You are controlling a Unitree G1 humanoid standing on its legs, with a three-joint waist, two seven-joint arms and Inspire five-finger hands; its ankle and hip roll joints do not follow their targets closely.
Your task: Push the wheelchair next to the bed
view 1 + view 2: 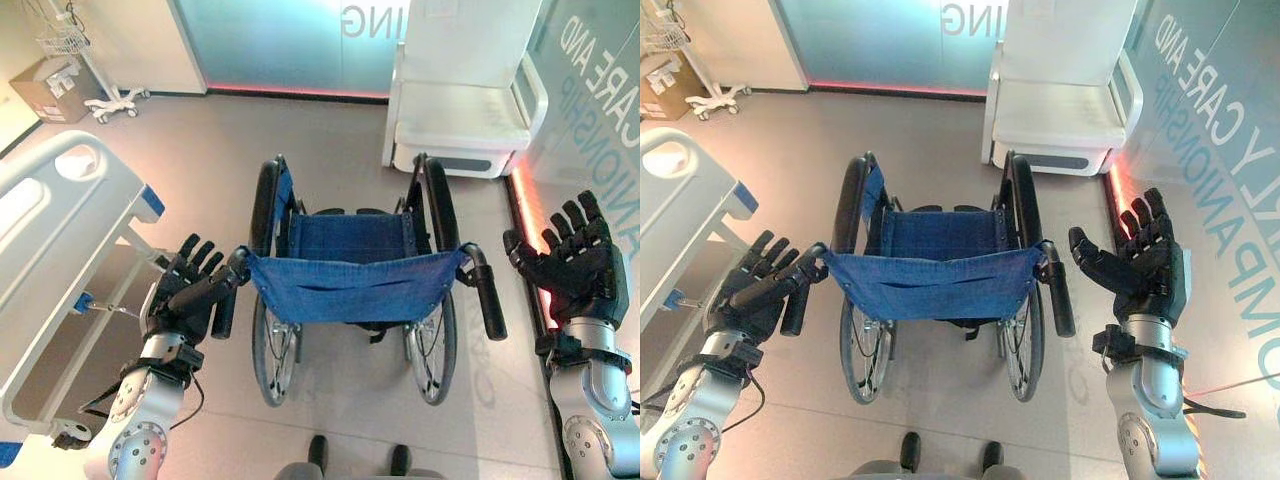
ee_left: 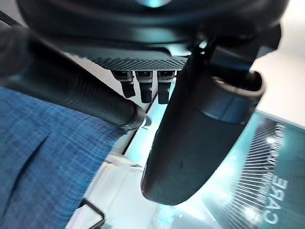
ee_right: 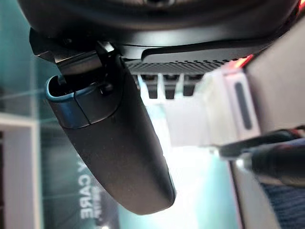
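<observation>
The wheelchair [image 1: 352, 285] stands mid-floor, seat bare, with the bed [image 1: 60, 260] on its left. The left hand [image 1: 185, 295] hovers open at its left handle [image 1: 228, 295]; the right hand [image 1: 572, 262], fingers spread, hovers beside the right handle [image 1: 487, 293].

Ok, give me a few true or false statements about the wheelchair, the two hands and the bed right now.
1. The right hand grips the wheelchair's right push handle. False: it is open, apart from it.
2. The left hand is at the left push handle. True.
3. The bed is on the robot's right. False: on its left.
4. The wheelchair has a blue fabric backrest. True.
5. A white armchair stands beyond the wheelchair. True.
</observation>
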